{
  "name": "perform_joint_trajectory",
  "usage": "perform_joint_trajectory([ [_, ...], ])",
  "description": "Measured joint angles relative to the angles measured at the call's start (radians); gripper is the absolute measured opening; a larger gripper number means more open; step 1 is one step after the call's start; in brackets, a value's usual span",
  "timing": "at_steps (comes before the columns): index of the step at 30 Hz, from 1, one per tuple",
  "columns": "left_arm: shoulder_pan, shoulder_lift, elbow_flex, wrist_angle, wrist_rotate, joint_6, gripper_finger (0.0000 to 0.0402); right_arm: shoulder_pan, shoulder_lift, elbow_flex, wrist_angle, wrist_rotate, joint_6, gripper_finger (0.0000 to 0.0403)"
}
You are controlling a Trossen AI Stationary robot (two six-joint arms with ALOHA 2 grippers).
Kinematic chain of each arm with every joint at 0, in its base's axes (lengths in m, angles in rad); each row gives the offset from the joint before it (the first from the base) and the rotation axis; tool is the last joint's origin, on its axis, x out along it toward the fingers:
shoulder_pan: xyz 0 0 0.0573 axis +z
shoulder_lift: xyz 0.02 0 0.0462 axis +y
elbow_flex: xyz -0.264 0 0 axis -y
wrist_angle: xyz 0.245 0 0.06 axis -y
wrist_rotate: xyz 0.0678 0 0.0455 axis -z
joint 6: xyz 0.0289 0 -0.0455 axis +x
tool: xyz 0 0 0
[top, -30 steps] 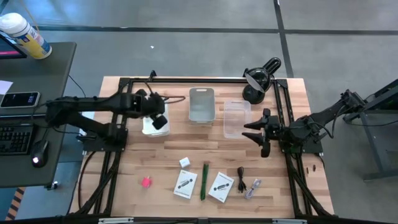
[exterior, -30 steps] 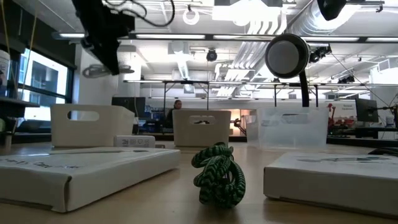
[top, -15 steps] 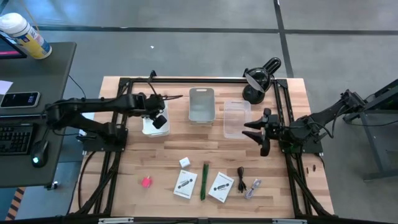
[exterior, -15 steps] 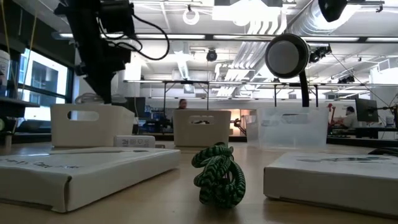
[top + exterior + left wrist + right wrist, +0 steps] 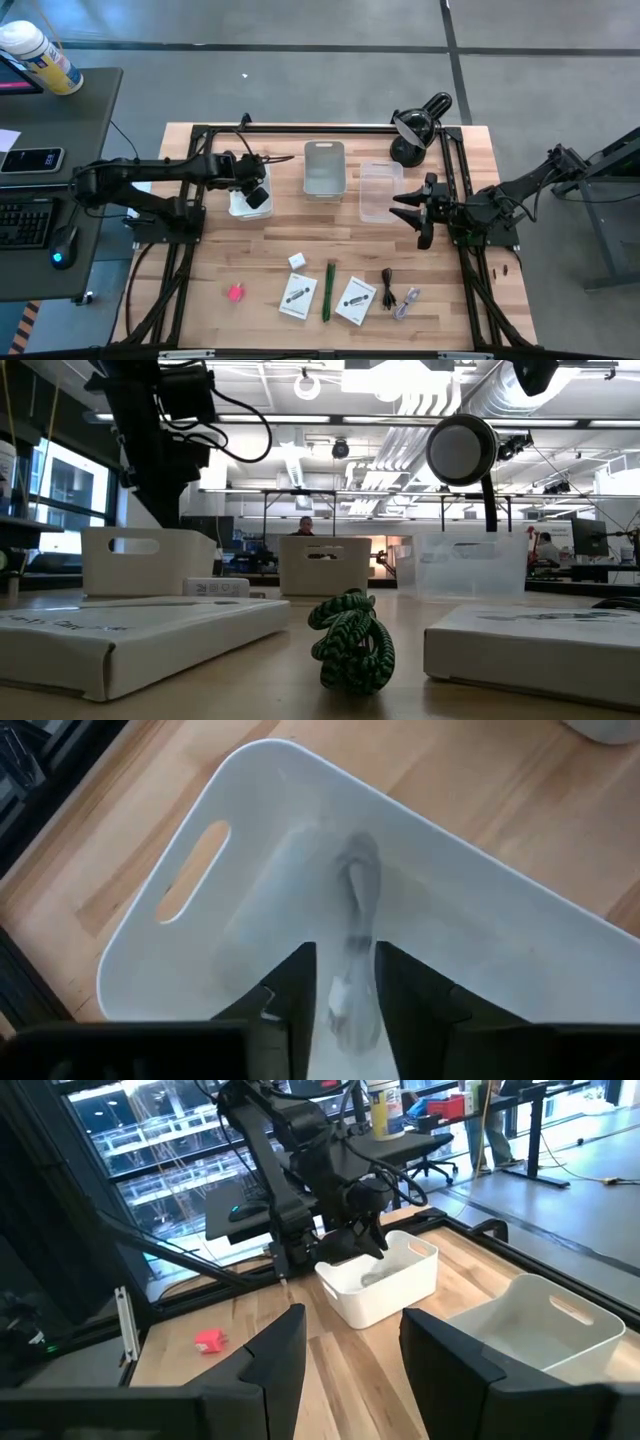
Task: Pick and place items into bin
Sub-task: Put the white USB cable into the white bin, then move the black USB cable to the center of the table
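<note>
My left gripper (image 5: 256, 193) (image 5: 345, 985) hangs open over the white handled bin (image 5: 243, 203) (image 5: 200, 910), fingers pointing down into it. A blurred grey-white long item (image 5: 356, 910) shows inside the bin between the fingertips; I cannot tell whether it touches them. On the near part of the table lie a pink block (image 5: 236, 293), a white cube (image 5: 297, 261), two printed white cards (image 5: 298, 296) (image 5: 355, 299), a green bundle of braided cord, a black cable (image 5: 388, 290) and silvery pieces (image 5: 408, 300). My right gripper (image 5: 415, 215) (image 5: 350, 1350) waits open beside the clear bin.
A grey bin (image 5: 324, 168) and a clear bin (image 5: 378, 190) stand to the right of the white one. A black desk lamp (image 5: 415, 125) sits at the far right corner. Black frame rails (image 5: 190, 220) run along both table sides. Bare wood lies between bins and items.
My left arm has come down toward the white bin, as the low view shows, and now stands lower over it. The items on the table have kept their places.
</note>
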Motion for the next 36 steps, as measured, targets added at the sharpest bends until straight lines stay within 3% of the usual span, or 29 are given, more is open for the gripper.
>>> perform_joint_trajectory([
  [7,-0.002,0.000,0.020,0.001,0.044,0.070,0.0126,0.000,0.000,0.000,0.000,-0.016,0.007,0.0154],
  [15,-0.052,0.000,0.161,0.050,0.212,0.392,0.0130,0.000,0.000,0.000,-0.038,-0.144,0.023,0.0153],
  [25,-0.256,-0.001,0.288,0.224,0.426,0.693,0.0131,0.010,0.000,0.000,-0.308,-0.333,0.380,0.0153],
  [31,-0.367,-0.001,0.288,0.259,0.374,0.715,0.0131,0.069,0.022,0.000,-0.431,-0.368,0.515,0.0150],
  [36,-0.431,-0.001,0.288,0.244,0.355,0.707,0.0131,0.121,0.106,0.000,-0.469,-0.395,0.531,0.0138],
])
